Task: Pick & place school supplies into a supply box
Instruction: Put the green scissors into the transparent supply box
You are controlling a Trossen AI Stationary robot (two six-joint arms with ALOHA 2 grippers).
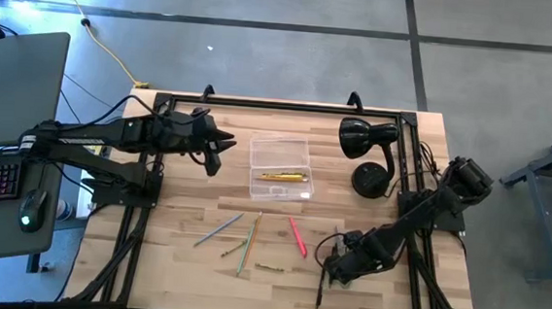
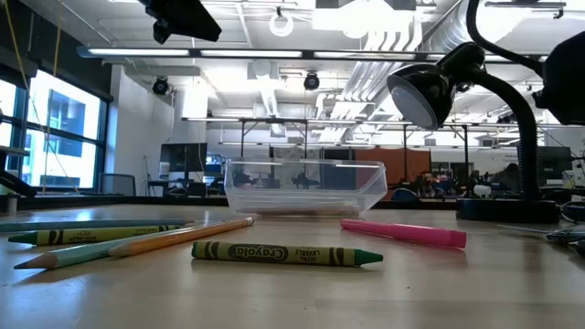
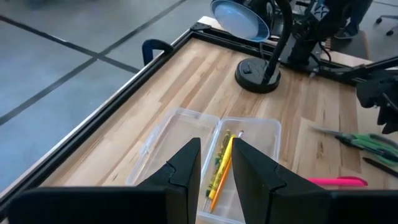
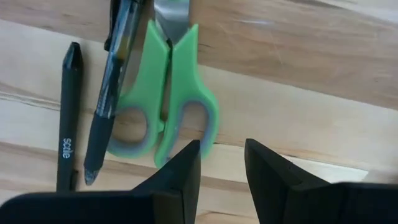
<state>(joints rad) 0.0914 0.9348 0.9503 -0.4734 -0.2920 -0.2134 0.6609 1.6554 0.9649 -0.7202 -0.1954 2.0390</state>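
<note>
Right tool [image 4: 221, 165] hovers part open over the green-handled scissors [image 4: 166, 109] on the surface [image 4: 298, 124], while the left tool [image 3: 216, 163], part open, hangs to the left of the supply box [image 3: 186, 124].

Clear supply box [image 1: 279, 166] holding yellow pencils [image 1: 284, 177], crayons [image 2: 286, 254] loose nearby

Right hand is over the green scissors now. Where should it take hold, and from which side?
Come straight down on the green scissors, which lie flat and closed on the wood. Probably best to pinch across the narrow neck where handles meet blades. A black pen lies across one loop, so that side is crowded. The right hand, open, hovers by the loops.
</note>
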